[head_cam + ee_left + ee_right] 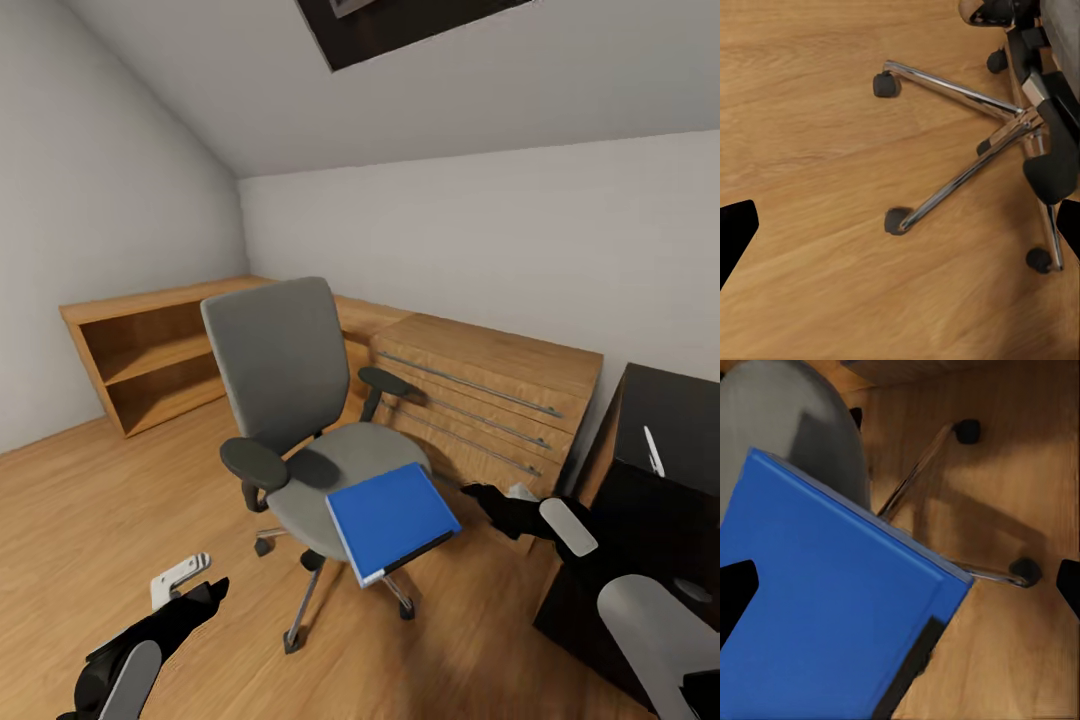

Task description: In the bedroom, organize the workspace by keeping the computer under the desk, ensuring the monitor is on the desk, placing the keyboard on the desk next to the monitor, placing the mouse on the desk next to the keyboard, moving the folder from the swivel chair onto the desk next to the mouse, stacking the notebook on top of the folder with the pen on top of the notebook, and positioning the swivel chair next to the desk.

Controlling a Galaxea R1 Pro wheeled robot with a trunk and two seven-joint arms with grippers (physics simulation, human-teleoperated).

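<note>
The swivel chair [300, 400], grey with black armrests, stands mid-room on the wooden floor. The blue folder [392, 520] lies on the front of its seat and overhangs the edge. My right gripper [482, 497] hovers open just right of the folder. In the right wrist view its fingers straddle the folder [832, 607] from above, with the grey seat [787, 427] behind. My left gripper [205, 592] is open, low at the chair's left, over bare floor near the chrome base [967, 161]. The pen [653, 450] lies on the black desk [690, 400] at the right. Monitor, keyboard, mouse, computer and notebook are out of view.
A light wooden shelf unit [150, 350] and a wooden drawer chest [480, 400] line the back wall behind the chair. The chair's castors [896, 220] spread over the floor. The desk's black side [640, 540] stands close to my right arm.
</note>
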